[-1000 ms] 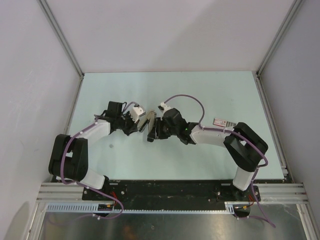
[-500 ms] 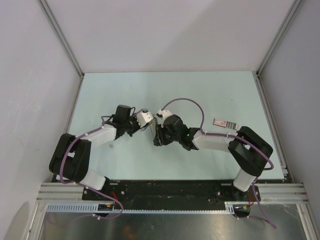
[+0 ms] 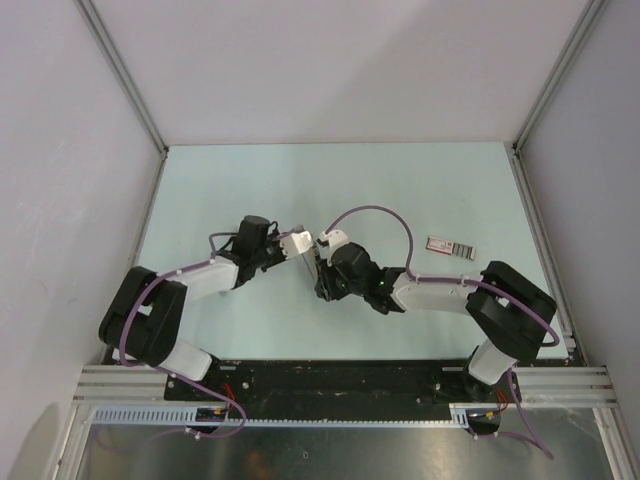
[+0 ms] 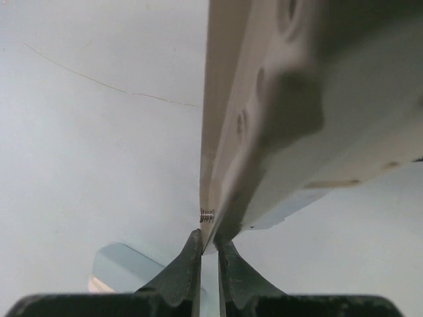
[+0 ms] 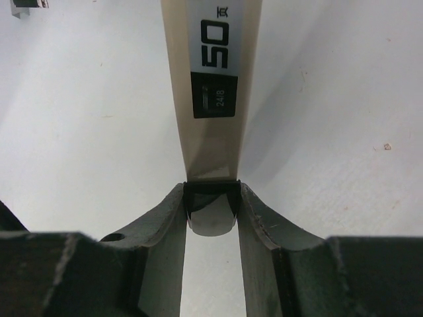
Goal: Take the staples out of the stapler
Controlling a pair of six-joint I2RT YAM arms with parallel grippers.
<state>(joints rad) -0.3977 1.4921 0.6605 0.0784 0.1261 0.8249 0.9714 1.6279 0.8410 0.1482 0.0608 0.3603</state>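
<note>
The stapler (image 3: 309, 254) is held above the table's middle between both grippers. In the right wrist view the stapler (image 5: 210, 86) is a pale silvery bar with a black label and "50" printed on it. My right gripper (image 5: 211, 198) is shut on its dark end and also shows in the top view (image 3: 322, 270). My left gripper (image 4: 210, 241) is shut on the thin edge of the stapler's pale metal part (image 4: 264, 112); it meets the stapler from the left in the top view (image 3: 298, 244). A tiny ribbed grey strip of staples (image 4: 207, 215) sits at that edge, just above the left fingertips.
A small red-and-white box (image 3: 452, 246) lies on the pale table (image 3: 400, 190) just beyond the right forearm; its corner shows in the right wrist view (image 5: 26, 3). Grey walls and metal rails (image 3: 540, 230) surround the table.
The right gripper has moved a little to the right and nearer with the stapler between both grippers. The left arm has stretched out further; the right arm has folded back. Both grips are unchanged.
</note>
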